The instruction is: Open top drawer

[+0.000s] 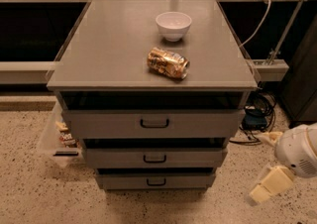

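The top drawer (109, 125) is the widest grey drawer of three, right under the cabinet top, with a small black bar handle (154, 123) at its middle. A dark gap shows above its front panel. My gripper (270, 162) is low at the right, beside the cabinet's lower right corner, about level with the lower drawers and away from the handle. Its two cream fingers (267, 186) stand apart, with nothing between them.
A white bowl (173, 25) and a crushed can (168, 63) lie on the grey cabinet top (104, 54). Two narrower drawers (114, 157) sit below. A clear bin with snacks (62, 136) stands at the left, and cables (257, 114) lie on the floor at the right.
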{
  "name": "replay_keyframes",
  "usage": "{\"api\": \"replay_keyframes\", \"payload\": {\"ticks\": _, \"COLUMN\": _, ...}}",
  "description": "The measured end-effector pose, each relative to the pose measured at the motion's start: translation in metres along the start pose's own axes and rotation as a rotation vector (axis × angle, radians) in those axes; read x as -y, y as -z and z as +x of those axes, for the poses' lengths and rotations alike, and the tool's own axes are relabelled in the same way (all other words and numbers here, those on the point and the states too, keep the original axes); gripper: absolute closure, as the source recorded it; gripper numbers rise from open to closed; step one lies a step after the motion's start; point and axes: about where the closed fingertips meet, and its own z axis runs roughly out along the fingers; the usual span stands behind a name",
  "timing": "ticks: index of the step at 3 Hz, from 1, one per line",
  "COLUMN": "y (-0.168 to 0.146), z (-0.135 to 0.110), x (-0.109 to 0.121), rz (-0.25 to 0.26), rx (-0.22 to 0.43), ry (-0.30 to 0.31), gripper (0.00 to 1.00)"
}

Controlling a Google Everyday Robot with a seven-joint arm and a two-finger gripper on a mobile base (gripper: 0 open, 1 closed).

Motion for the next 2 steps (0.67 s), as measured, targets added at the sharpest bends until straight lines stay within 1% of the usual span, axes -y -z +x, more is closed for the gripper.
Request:
{"api": "replay_keyframes", "payload": {"ticks": 1, "y": -0.02, "z": -0.007, "x": 0.027, "rz": 0.008, "rx": 0.052, "ry": -0.002, "gripper": 0.0}}
{"api": "replay_keyframes", "payload": {"ticks": 2, "y": -0.047, "z": -0.021, "x": 0.053, "rz": -0.001, "rx": 0.111, "ry": 0.021, "gripper": 0.0}}
